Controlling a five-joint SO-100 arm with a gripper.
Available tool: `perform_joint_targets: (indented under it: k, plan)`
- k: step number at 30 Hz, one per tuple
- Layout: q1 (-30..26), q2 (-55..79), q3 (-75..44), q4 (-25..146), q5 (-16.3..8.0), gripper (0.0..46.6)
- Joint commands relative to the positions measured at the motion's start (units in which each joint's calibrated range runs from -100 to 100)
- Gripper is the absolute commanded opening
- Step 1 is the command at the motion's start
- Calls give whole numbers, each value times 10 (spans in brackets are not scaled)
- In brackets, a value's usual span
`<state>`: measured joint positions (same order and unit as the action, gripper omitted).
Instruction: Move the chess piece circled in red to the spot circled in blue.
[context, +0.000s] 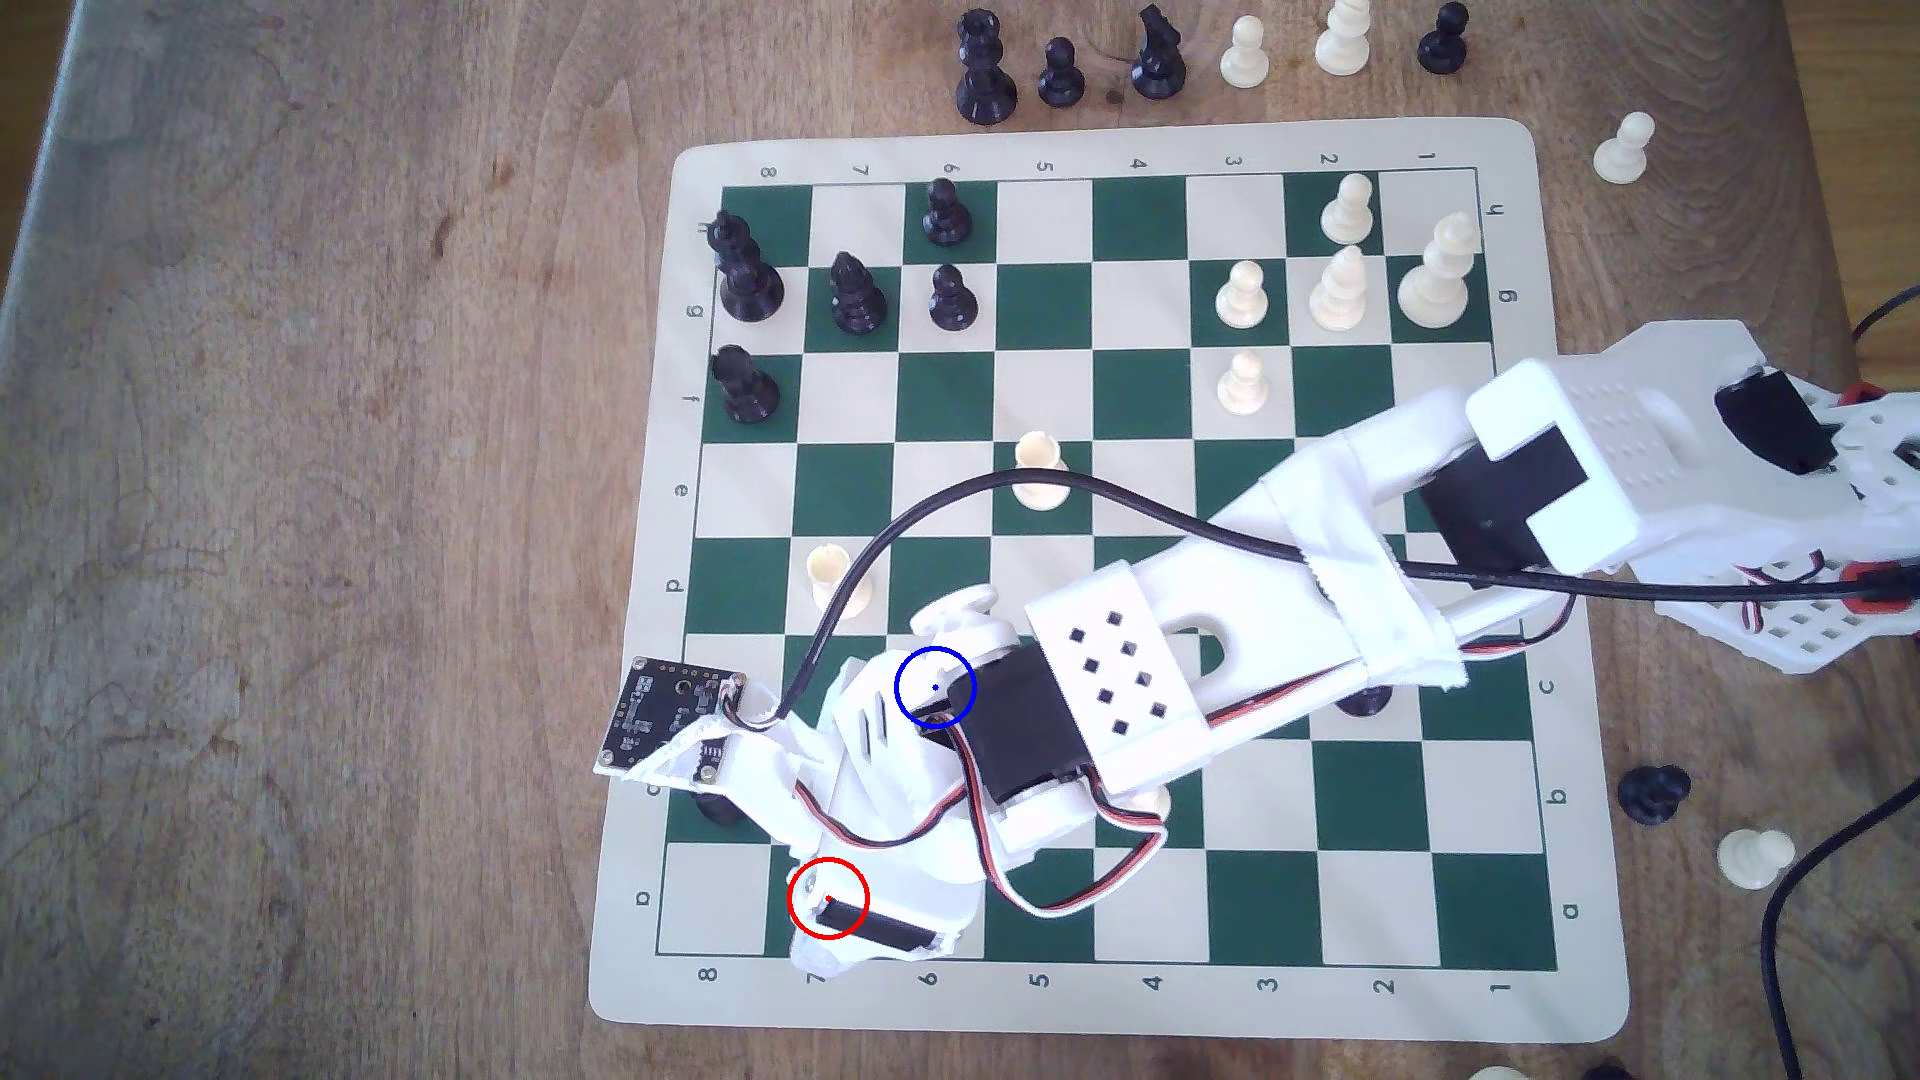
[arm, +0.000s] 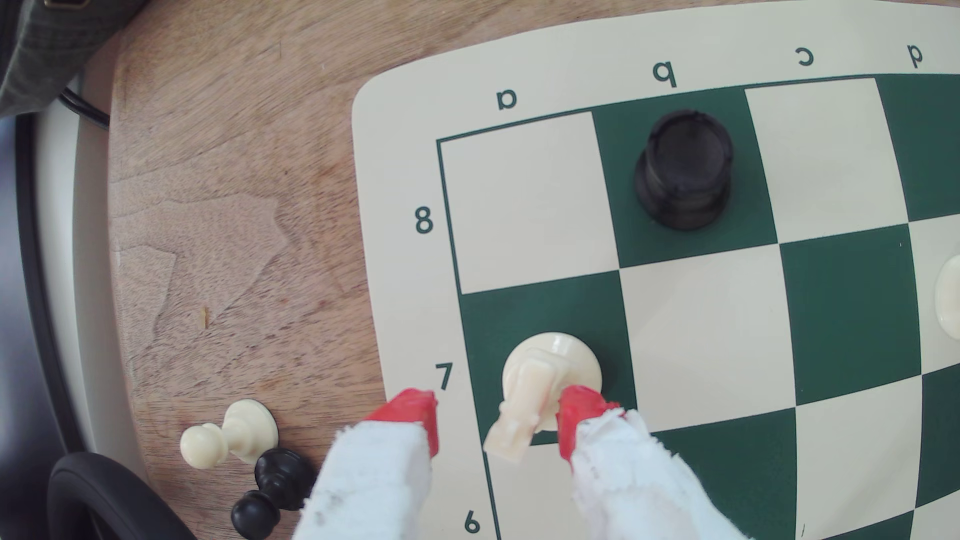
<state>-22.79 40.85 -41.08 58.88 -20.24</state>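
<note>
A worn brown wooden table (context: 312, 519) carries a roll-up green-and-cream chessboard mat (context: 1101, 1002) with black and cream pieces on it; there are no containers. In the wrist view, the small cream-white knight with a round base (arm: 550, 374) stands on the green a7 square, between the spread red-tipped, white-wrapped fingers (arm: 576, 415) of the end effector (arm: 498, 420), which is open; one tip lies just beside the knight's base, the other over the mat's margin. A black flat-topped rook (arm: 683, 169) stands on b8. In the exterior view the arm hides the blue-ringed square.
</note>
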Motion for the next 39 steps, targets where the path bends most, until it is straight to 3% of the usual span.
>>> perform_joint_targets:
  k: [1, 5, 9, 16, 21, 30, 39]
  plan:
    - [3, -27, -60, -2, 4, 125]
    - [3, -26, -61, -7, 4, 84]
    - [2, -24, -64, -8, 5, 5]
    - [1, -31, -64, -7, 6, 3]
    - [26, -133, -25, -1, 19, 3]
    - [44, -360, 334, -61, 63, 4]
    - [53, -387, 437, -79, 103, 4]
